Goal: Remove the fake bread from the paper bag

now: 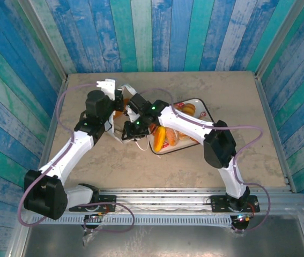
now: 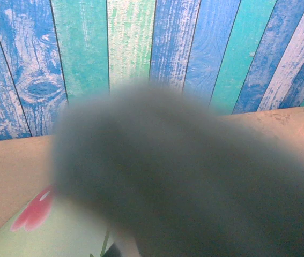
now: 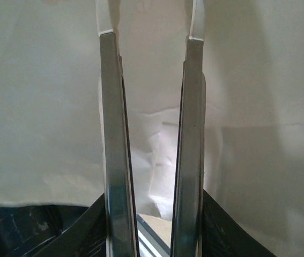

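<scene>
The white paper bag lies between the two arms, mostly covered by them. My left gripper is at the bag's far rim, shut on the paper. My right gripper reaches into the bag's mouth. In the right wrist view its fingers stand apart inside the bag, with only creased white paper behind the gap. A bit of orange fake bread shows between the arms at the bag. More fake bread lies on the tray: orange loaves and a golden bun.
The white strawberry-print tray sits just right of the bag under my right forearm; the bag's printed side shows in the left wrist view below a dark blurred mass. Blue plank walls enclose the table on three sides.
</scene>
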Controlling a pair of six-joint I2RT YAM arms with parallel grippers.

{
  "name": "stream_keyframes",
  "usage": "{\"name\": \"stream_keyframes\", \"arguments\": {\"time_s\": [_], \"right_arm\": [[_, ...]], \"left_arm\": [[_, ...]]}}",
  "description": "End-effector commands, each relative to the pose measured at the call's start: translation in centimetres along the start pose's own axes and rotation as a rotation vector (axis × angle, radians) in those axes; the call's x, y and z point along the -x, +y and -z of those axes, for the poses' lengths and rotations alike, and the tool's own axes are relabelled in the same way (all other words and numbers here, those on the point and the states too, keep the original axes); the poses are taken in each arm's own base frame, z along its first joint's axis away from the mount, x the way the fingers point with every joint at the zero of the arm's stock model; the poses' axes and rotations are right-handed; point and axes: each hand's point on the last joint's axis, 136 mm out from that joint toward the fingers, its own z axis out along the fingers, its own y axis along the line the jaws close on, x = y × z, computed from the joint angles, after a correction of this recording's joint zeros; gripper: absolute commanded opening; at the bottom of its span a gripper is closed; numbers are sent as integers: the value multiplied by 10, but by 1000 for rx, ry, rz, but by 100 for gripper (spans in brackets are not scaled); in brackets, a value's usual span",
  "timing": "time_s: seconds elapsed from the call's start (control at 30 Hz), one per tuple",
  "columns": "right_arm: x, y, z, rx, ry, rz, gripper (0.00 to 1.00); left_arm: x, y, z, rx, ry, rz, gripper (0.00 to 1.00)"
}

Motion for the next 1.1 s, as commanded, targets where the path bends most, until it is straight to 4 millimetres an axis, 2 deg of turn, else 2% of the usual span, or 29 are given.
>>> {"name": "stream_keyframes", "arguments": {"time_s": [0.0, 0.17, 0.43, 1.07], "right_arm": [[12, 4, 2, 28, -8, 6, 38], [28, -9, -1, 12, -31, -33, 38], [45, -16, -3, -1, -85, -93, 41], [47, -51, 3, -71, -112, -208, 44]], "left_arm": [[2, -7, 3, -31, -3, -38, 0], [-2, -8, 12, -38, -5, -63, 0], [-2, -11, 20, -54, -28, -74, 0], [-12, -8, 14, -33, -15, -27, 0]]}}
